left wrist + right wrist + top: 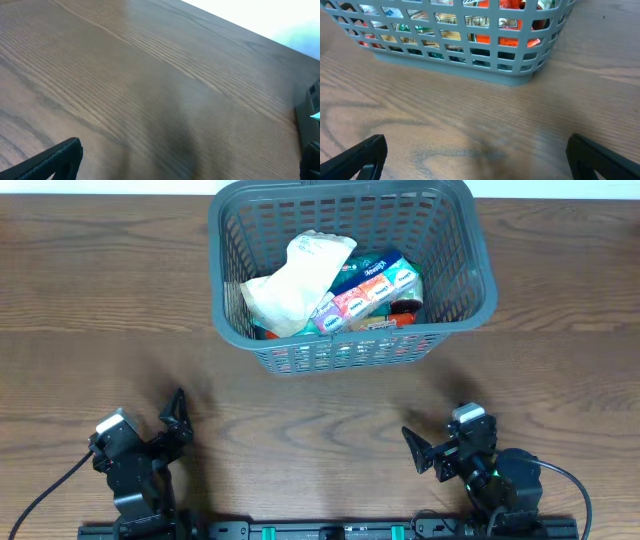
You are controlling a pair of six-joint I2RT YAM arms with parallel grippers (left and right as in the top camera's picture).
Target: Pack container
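The container (pixel 340 352), a dark grey lattice basket, stands at the far middle of the wooden table. Inside it lie a white pouch (pixel 300 275), a colourful multi-pack of packets (pixel 368 288) and something red (pixel 406 308). My left gripper (pixel 180 418) hovers near the front left edge, open and empty, well short of the basket. At the front right, my right gripper (pixel 438 432) is also open and empty. The right wrist view shows the basket's near wall (pixel 470 40) ahead of the right gripper (pixel 480 157), with bare wood between its fingers. Only bare table lies before the left gripper (pixel 182 152).
The table's far edge (pixel 240 25) shows in the left wrist view. A black rail with the arm bases (pixel 330 530) runs along the front edge. Cables (pixel 45 490) trail from both arms.
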